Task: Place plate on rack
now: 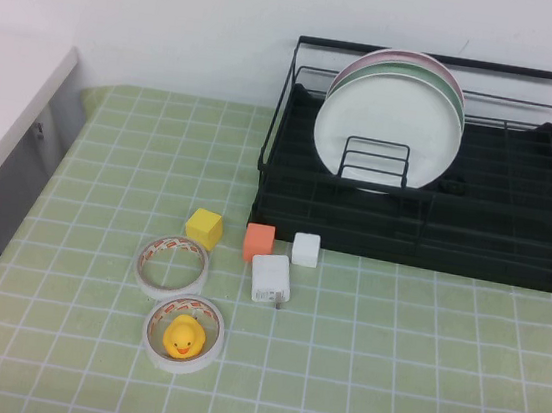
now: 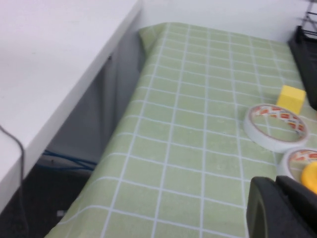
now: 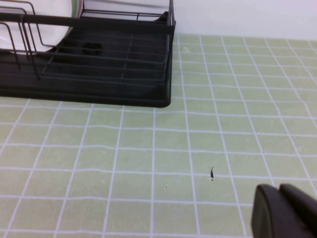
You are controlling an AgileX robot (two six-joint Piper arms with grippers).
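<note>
The white plate (image 1: 386, 129) stands upright on edge in the black wire rack (image 1: 493, 243), leaning against a mint-green plate (image 1: 389, 69) and a pink plate (image 1: 407, 54) behind it. Part of the plate (image 3: 17, 37) and the rack (image 3: 114, 54) also show in the right wrist view. Neither arm shows in the high view. My left gripper (image 2: 283, 208) is shut and empty, over the tablecloth near the tape rolls. My right gripper (image 3: 286, 212) is shut and empty over bare tablecloth, apart from the rack's corner.
In front of the rack lie a yellow cube (image 1: 204, 227), an orange cube (image 1: 259, 242), a white cube (image 1: 305, 248) and a white charger (image 1: 270, 278). A tape roll (image 1: 177, 245) lies nearby; another (image 1: 212, 335) holds a yellow duck (image 1: 182, 337). A white cabinet (image 1: 7, 103) borders the table's left edge.
</note>
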